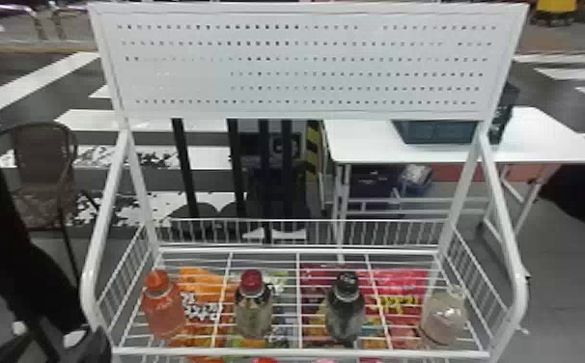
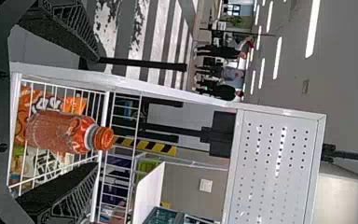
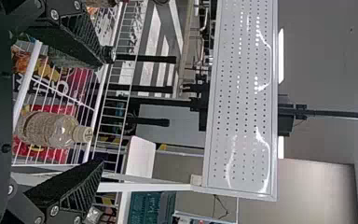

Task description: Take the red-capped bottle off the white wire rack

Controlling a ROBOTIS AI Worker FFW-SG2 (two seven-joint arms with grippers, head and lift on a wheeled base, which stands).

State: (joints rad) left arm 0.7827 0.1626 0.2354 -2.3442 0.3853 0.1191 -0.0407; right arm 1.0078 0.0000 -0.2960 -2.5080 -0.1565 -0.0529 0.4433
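Observation:
The red-capped bottle (image 1: 253, 311) stands upright on the white wire rack (image 1: 301, 352), second from the left in the head view. In the left wrist view my left gripper (image 2: 95, 112) is open, with nothing held; beyond the space between its fingers stands an orange bottle (image 2: 58, 131) at the rack's end. My right gripper (image 3: 105, 108) is also open and empty in the right wrist view, facing the rack where a pale-capped clear bottle (image 3: 51, 129) stands.
A black-capped bottle (image 1: 345, 311) stands right of the red-capped one. Bright snack bags (image 1: 202, 309) lie beneath the wire shelf. The rack has wire side walls and a perforated white board (image 1: 306, 62) above. Behind is a white table (image 1: 364, 145) with a dark crate (image 1: 436, 131).

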